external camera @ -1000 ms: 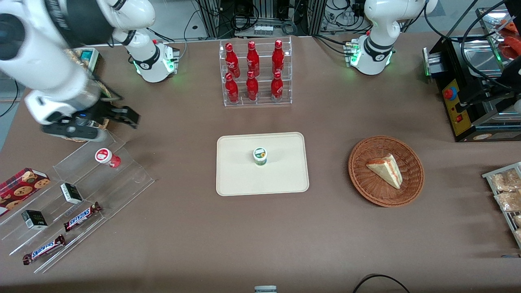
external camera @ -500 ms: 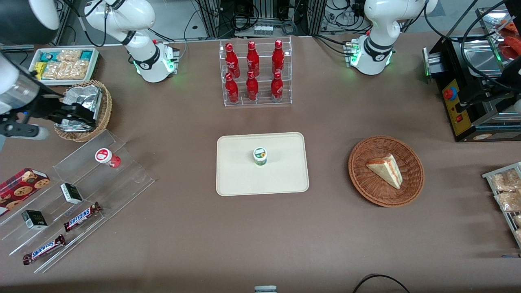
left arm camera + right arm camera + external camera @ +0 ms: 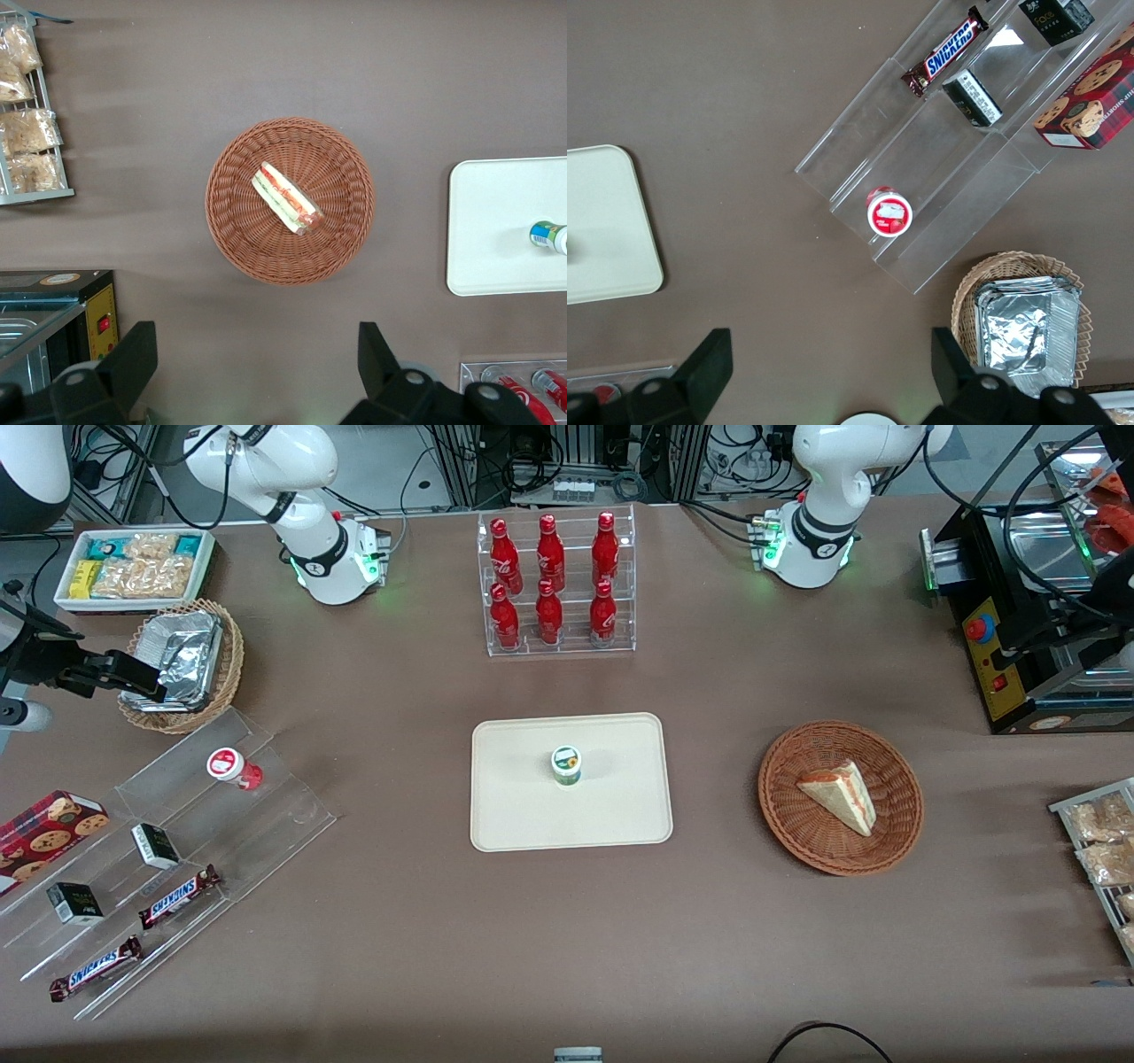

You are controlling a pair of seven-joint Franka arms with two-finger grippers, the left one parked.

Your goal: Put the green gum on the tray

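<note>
End effector released, holding nothing, over the foil-filled wicker basket; green gum upright on tray, well apart.

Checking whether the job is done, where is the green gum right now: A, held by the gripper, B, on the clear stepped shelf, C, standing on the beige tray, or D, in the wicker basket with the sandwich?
C: the green gum stands on the tray, while the open gripper hovers empty near the foil basket.
</note>
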